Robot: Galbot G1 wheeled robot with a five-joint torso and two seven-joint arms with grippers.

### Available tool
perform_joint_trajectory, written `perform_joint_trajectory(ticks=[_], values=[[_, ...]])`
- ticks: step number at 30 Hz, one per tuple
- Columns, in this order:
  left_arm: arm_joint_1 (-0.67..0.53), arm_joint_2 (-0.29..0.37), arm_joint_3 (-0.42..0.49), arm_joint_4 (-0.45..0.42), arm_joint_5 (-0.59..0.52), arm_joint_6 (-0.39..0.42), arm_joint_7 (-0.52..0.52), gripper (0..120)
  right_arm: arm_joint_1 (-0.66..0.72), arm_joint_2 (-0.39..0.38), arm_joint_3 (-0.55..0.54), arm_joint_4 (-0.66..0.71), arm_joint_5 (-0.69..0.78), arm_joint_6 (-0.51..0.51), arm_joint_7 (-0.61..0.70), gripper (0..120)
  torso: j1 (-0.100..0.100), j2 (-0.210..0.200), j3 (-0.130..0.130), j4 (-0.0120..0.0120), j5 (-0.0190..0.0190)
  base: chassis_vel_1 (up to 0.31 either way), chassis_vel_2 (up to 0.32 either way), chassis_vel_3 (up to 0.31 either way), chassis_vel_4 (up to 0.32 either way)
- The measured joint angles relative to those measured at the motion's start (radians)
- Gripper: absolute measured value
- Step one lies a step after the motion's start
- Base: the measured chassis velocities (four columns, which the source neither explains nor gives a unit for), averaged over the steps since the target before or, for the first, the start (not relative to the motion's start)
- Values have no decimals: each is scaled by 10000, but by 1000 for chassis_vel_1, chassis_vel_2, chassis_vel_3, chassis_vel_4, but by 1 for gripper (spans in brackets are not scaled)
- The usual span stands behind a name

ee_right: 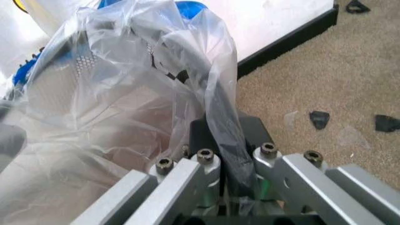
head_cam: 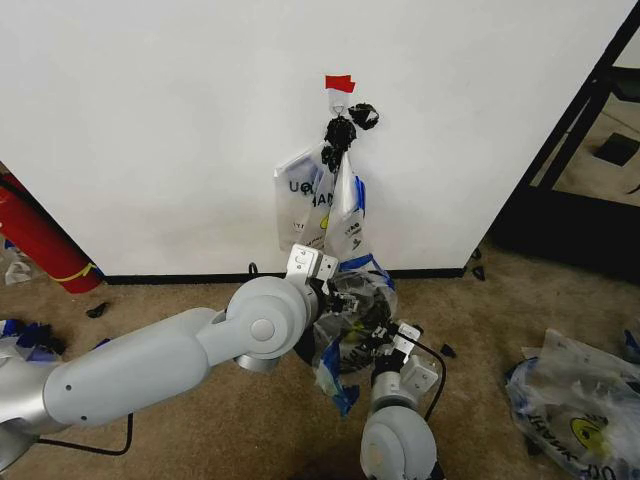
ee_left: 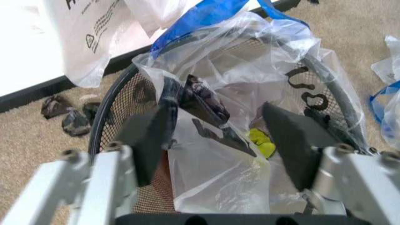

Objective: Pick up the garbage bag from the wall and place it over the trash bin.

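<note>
The see-through garbage bag [ee_left: 231, 89] (blue band, black letters) drapes crumpled over the black mesh trash bin [ee_left: 125, 93]; left claw [ee_left: 218, 140] is spread above it, right claw [ee_right: 228, 154] pinches its film.

The translucent garbage bag [ee_left: 231, 84] is being draped, crumpled, over the black mesh trash bin [ee_left: 122, 101] beside the white wall [head_cam: 180, 120].
</note>
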Motion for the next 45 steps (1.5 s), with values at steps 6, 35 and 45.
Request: perform_joint_trajectory(ticks=[6,35,45], values=[[97,-43,12,96,16,-170,-45,38,-99,0,-6,90,-105,58,-28,0,0,0,0,-1,0,0,0,0,0],[510,760,-1367,364,627,-133,325,0,-128,-216,365,138,1568,890,-1027,0,0,0,0,0,2,0,0,0,0],[1172,1208,-1896,354,1183,-130,864,0,32,-598,722,17,2429,938,-1219,0,0,0,0,-1,1,0,0,0,0]])
